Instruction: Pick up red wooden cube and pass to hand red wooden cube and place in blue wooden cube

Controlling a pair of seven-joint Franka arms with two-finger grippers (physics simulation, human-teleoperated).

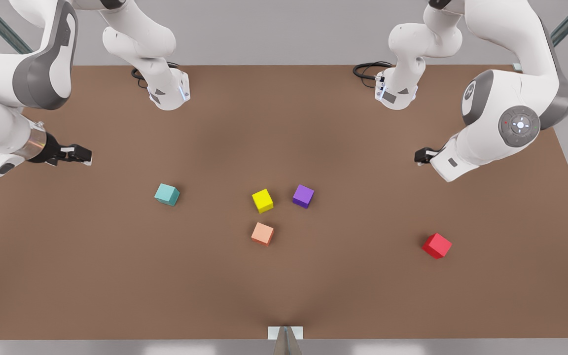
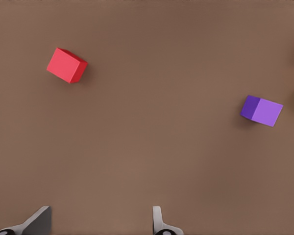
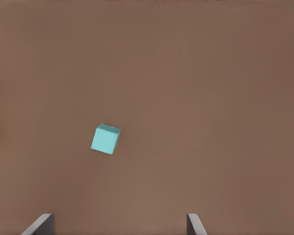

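1. Red wooden cube: lower right of front view, resting flat on the table, well apart from the other cubes. In left wrist view it sits upper left. Not gripped, nothing touching it.
2. Orientation, red cube: no long axis, all edges equal. Turned on the table so one corner points toward the frame's bottom edge in front view; faces sit diagonal to the table edges. Judgement: fingers will need a wrist turn to close square on two opposite faces.
3. Blue wooden cube: teal, left of centre in front view, also turned slightly. Right wrist view has it lower-left of centre. Nothing on top.
4. Left gripper: belongs to the arm at front view's right, since its wrist cam sees the red cube. Fingers spread apart, nothing between them. Hangs above the table, apart from the red cube. Judgement: nearest arm to the pick, hence the pick falls to it.
5. Right gripper: arm at front view's left, near the teal cube's side. Fingers spread wide, empty. Waits. Judgement: placed to receive the hand-over and set the red cube on the teal one.
6. Other items, mid-frame in front view: yellow cube, purple cube, salmon cube, clustered near each other, none touching.
7. Progress est.: pick not yet begun.
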